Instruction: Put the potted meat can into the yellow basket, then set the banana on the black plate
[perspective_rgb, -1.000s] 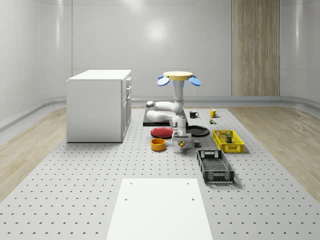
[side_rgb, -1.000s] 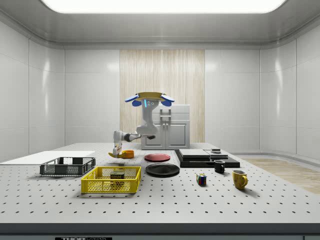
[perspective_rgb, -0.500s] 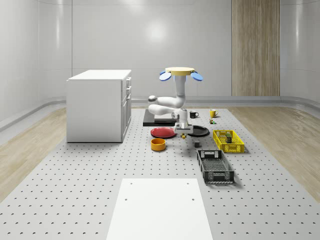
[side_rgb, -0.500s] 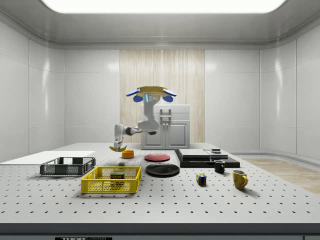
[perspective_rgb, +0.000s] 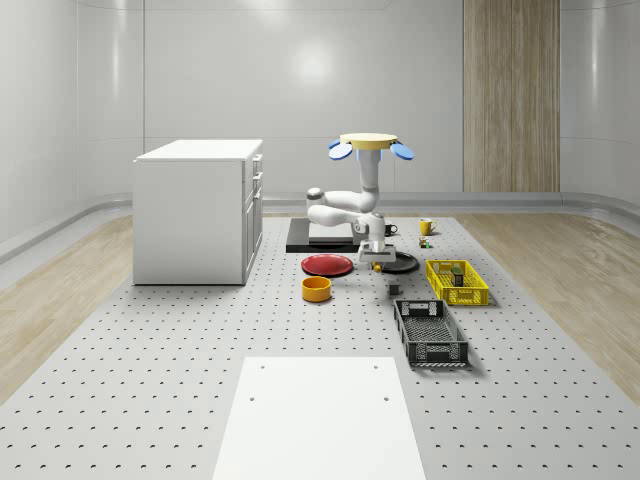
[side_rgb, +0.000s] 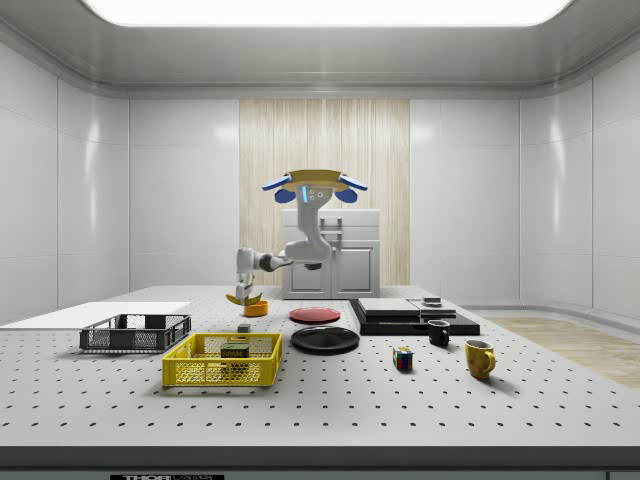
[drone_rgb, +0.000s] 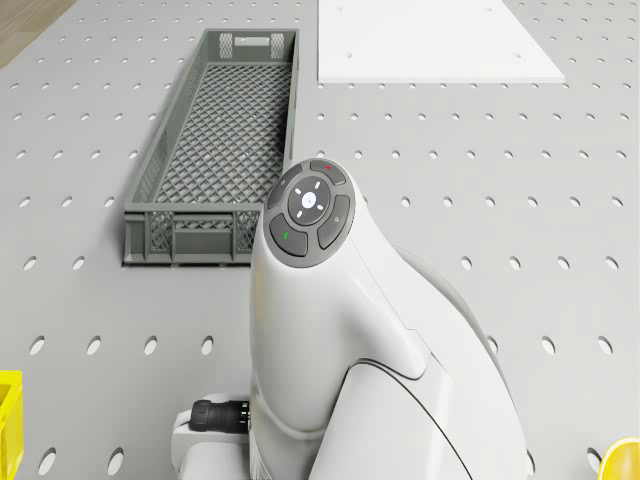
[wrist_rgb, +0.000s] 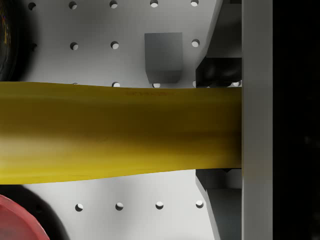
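A: Where is the drone (perspective_rgb: 369, 146), and what is its attitude?

B: The drone hovers above the perforated table (perspective_rgb: 200, 340), over the far end near the black slab (perspective_rgb: 303, 242). In the side view its rotor body (side_rgb: 315, 186) sits in front of the white cabinet (side_rgb: 345, 262).

A: State the position of the gripper (perspective_rgb: 377, 262).

B: The arm (perspective_rgb: 340, 208) folds down from the drone, and the gripper hangs over the bare table by the small grey block, short of both plates. It is clear of the table surface.

A: What is the condition of the fingers?

B: The fingers are closed on the banana (wrist_rgb: 120, 132). In the wrist view the banana runs across the gap, clamped at its middle. In the side view the banana (side_rgb: 241, 297) hangs under the gripper (side_rgb: 242, 290), above the orange bowl (side_rgb: 256, 308).

A: Where is the potted meat can (side_rgb: 235, 349)?

B: The can lies inside the yellow basket (side_rgb: 222, 361). In the whole-scene view the basket (perspective_rgb: 457, 282) stands to the right of the black plate, with the can (perspective_rgb: 456, 271) visible within it.

A: What else stands nearby?

B: A dark grey basket (perspective_rgb: 430, 333) lies nearer the camera than the yellow one. A small grey block (wrist_rgb: 163, 57) rests on the table below the gripper. A black mug (side_rgb: 438, 332), a yellow mug (side_rgb: 479, 358) and a coloured cube (side_rgb: 402, 358) stand to the side view's right.
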